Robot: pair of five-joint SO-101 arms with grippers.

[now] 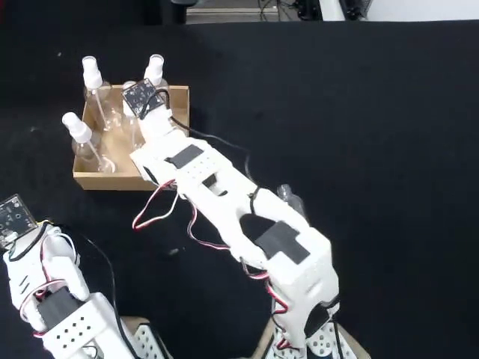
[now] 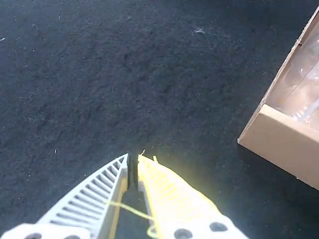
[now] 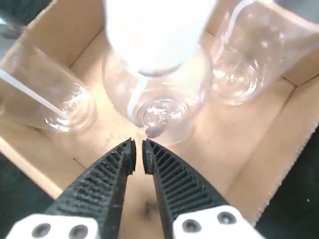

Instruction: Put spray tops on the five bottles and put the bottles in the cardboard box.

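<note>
Inside the cardboard box (image 1: 112, 180) stand perhaps four clear bottles (image 1: 95, 90), right gripper (image 3: 138, 149) pinched closed.

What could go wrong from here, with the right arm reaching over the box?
The right gripper hangs low over the cardboard box, right next to an upright bottle, so pulling out carelessly could tip it into its neighbours. Another bottle on the table peeks out beside the same arm, and a low swing back might knock it away.
</note>
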